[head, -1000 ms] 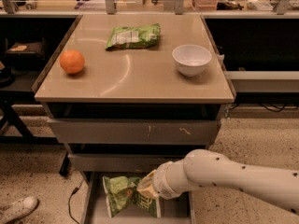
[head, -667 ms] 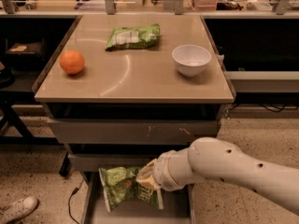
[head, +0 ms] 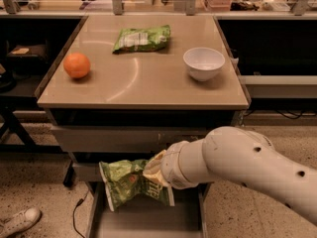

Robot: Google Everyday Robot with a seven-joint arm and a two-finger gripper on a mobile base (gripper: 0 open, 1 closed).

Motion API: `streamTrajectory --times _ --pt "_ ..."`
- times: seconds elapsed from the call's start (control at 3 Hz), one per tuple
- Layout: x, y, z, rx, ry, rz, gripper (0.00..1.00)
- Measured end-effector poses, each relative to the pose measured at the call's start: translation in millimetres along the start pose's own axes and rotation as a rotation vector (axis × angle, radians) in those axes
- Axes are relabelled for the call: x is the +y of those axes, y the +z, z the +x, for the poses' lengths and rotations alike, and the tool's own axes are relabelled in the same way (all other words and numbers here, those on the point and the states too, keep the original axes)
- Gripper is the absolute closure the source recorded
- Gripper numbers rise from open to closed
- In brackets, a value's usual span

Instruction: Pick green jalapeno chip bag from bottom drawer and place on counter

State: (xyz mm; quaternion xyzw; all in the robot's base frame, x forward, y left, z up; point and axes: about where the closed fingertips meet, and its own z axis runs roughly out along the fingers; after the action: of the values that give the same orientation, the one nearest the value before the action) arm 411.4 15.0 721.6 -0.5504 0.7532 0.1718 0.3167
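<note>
The green jalapeno chip bag [head: 124,182], mottled green and crinkled with a white end strip, hangs in the air above the open bottom drawer [head: 143,221], in front of the upper drawer fronts. My gripper [head: 154,175] is shut on the bag's right half; the white arm reaches in from the lower right and the fingers show at its end. The beige counter [head: 148,86] tops the cabinet above.
On the counter lie a paler green bag [head: 142,37] at the back, an orange [head: 77,65] at the left and a white bowl [head: 203,63] at the right. Two closed grey drawer fronts [head: 124,139] sit under the counter. A shoe [head: 19,221] is on the floor at left.
The gripper has lifted the bag up out of the bottom drawer; the bag is now higher, level with the middle drawer front, and the arm has risen with it.
</note>
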Motion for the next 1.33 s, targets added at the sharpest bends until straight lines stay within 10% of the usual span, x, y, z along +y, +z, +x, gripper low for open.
streamTrajectory --times 1.33 --pt "-111 -109 -194 -0.063 -0.222 0.239 1.00"
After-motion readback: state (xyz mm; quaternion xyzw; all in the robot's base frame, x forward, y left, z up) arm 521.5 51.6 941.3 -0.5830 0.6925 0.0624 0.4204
